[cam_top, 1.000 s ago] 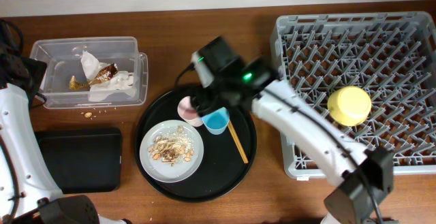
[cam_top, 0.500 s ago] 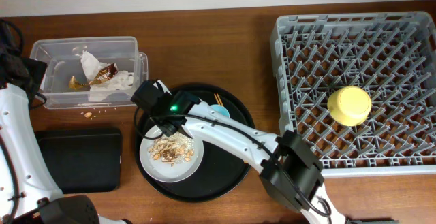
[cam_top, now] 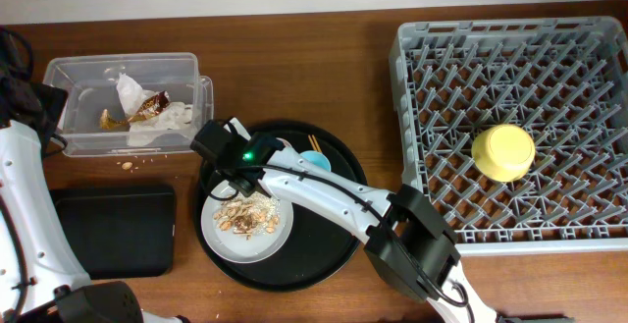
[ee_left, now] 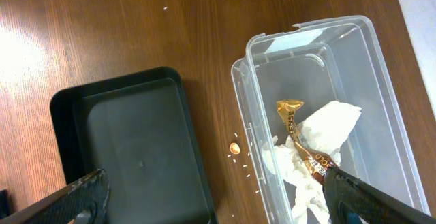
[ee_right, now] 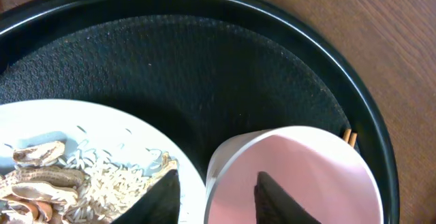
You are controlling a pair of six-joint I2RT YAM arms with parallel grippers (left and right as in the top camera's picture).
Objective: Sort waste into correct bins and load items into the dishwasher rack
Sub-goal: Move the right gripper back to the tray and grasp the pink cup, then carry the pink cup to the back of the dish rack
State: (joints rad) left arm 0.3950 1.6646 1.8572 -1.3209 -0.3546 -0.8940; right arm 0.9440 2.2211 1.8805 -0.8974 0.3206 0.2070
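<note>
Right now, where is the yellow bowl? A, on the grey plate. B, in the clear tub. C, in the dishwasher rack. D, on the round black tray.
C: the yellow bowl sits among the upright pegs of the dishwasher rack, near its middle.

Colours across the brown wood-grain table [cam_top: 294, 68]
The rack [cam_top: 549, 58] is a light grey grid and carries a yellow bowl [cam_top: 502, 152]. The round tray [ee_right: 204, 67] is black with a fine pebbled texture, under a pink cup [ee_right: 293, 176], a blue cup [cam_top: 316, 161] and a pale grey plate [cam_top: 245, 251] of beige scraps [cam_top: 245, 213]. The clear tub [ee_left: 381, 115] shows a white napkin [ee_left: 327, 125] and a brown-and-gold wrapper [ee_left: 300, 135]. The shallow tray [ee_left: 136, 149] is plain black.
</note>
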